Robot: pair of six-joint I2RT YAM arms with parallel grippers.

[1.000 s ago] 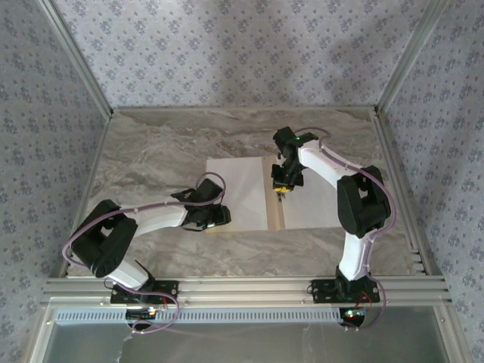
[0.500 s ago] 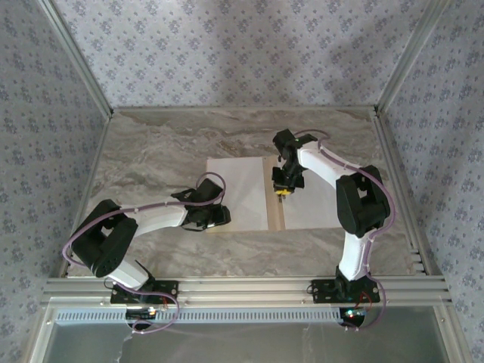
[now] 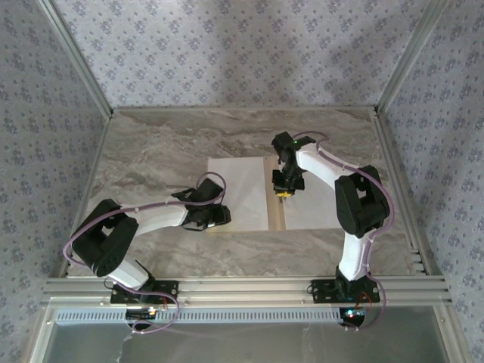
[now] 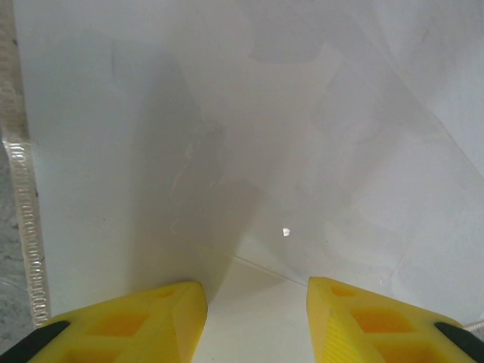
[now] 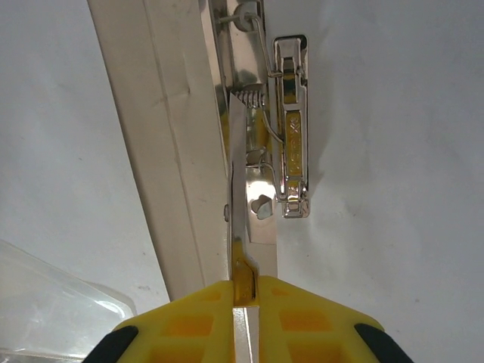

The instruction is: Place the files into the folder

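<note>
Marble top (image 3: 151, 151): R hand (image 5: 243, 291) tight on folder clip (image 5: 291, 136), L hand (image 4: 253, 293) apart over sheet (image 4: 227, 113).

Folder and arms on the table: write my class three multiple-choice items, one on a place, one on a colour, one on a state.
1. Where is the right gripper?
A) at the left sheet's near corner
B) over the folder's centre spine
C) off the table

2. What colour are its fingers?
A) blue
B) red
C) yellow

3. What is its state?
A) shut on the metal clip
B) wide open
C) shut on a white sheet

Answers:
1 B, the top view shows it on the tan middle strip.
2 C, the wrist view shows yellow.
3 A, the fingers meet around the clip's thin lever.
</note>
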